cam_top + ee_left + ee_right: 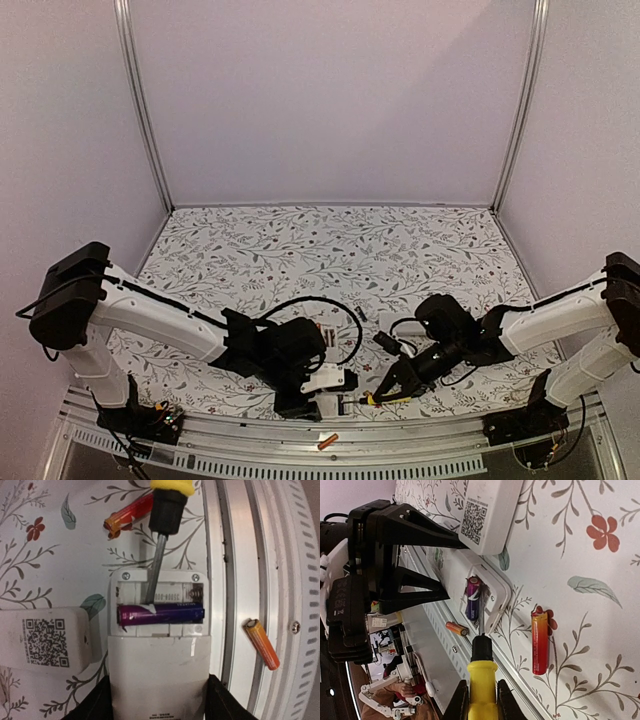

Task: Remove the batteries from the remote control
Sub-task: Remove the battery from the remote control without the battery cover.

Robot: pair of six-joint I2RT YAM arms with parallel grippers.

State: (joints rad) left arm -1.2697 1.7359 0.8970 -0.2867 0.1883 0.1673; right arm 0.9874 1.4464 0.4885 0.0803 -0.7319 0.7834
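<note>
Floral-patterned surface inside a white-walled booth, seen from above, with 2 robot arms reaching in from the lower edge. At lower left of centre, the left gripper has its jaws clamped on the sides of a white remote control, apparently to pin it steady with the open battery bay facing up. Just behind the remote control lies a white box with a QR code. In the bay, 1 purple battery sits in the lower slot; the upper slot is empty. A screwdriver enters from the top of the left wrist view, its tip in the empty slot just above the purple battery, likely placed to lever it out. Beside the shaft, on the surface, lies 1 red-orange battery. In front of the remote control, 1 orange battery rests on the metal rail at the surface's edge. At lower right of centre, the right gripper has its jaws shut tight on the screwdriver's yellow handle.
</note>
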